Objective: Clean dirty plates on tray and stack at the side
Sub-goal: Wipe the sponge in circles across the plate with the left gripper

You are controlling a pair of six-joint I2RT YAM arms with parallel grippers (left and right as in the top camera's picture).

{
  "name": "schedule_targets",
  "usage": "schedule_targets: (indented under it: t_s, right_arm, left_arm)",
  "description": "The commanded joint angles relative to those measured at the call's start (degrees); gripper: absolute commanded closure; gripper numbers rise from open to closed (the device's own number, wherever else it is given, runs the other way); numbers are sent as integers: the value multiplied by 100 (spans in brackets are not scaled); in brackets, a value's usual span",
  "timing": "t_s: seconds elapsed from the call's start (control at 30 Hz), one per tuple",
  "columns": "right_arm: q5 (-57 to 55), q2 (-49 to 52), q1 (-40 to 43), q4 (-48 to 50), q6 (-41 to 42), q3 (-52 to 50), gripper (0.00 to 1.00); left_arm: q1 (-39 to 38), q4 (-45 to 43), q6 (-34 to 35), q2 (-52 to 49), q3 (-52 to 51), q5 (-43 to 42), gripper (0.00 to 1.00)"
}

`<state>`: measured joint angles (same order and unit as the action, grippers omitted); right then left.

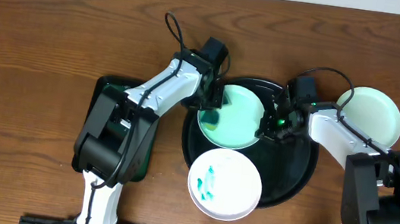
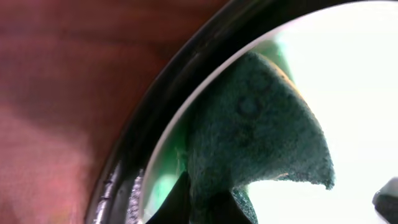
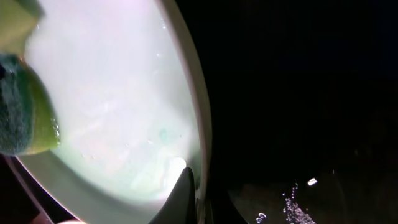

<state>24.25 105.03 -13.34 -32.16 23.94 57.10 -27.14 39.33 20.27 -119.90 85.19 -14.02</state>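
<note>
Overhead hides grips, left end effector [image 2: 208, 205] clamps sponge [image 2: 261, 124], right end effector [image 3: 194, 199] pinches plate [image 3: 112, 106]

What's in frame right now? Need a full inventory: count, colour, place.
plates: three, white to pale mint; back plate on the tray; smeared plate, with teal smears, over the tray's front rim; side plate, no smears visible, on the table to the right of the tray
tray: one, glossy black, table centre
sponge: one, dark green, on the back plate's left edge
green tray: one, dark green, rectangular, left of the black tray, mostly under the left arm
table: one, brown wood
left gripper: shut on the sponge
right gripper: shut on the back plate's right rim
</note>
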Motion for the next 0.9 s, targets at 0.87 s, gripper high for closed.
schedule_targets:
  t_s: [0.87]
  right_arm:
    - [-896,149,55,-94,-166,-133,99]
  left_arm:
    - [-579,15,-710,-229,485,1198,93]
